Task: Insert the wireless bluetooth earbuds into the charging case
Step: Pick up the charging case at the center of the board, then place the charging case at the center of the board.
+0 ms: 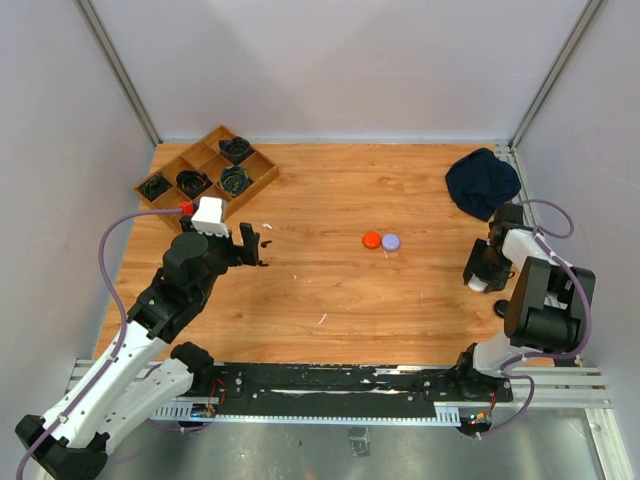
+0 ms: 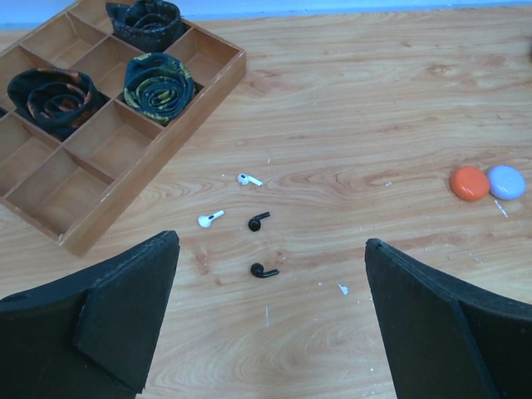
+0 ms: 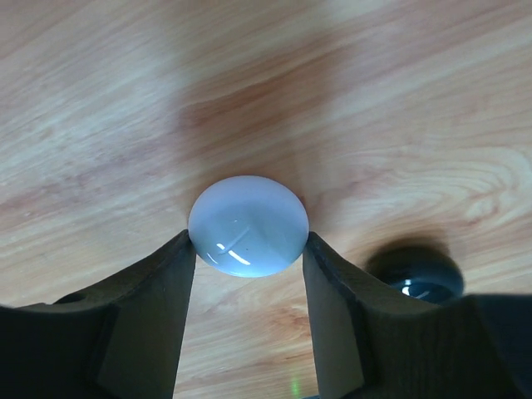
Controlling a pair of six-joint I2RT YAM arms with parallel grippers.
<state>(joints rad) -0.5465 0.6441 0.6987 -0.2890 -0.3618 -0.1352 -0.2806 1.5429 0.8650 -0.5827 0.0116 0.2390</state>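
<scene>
White case [image 3: 248, 226] between right jaws

No legible text or labels anywhere.

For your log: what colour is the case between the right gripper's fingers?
The case is white; best seen in right wrist view.

Wooden table [image 1: 330, 200] (warm grain) within 3 pale grey walls [image 1: 340, 60]
</scene>
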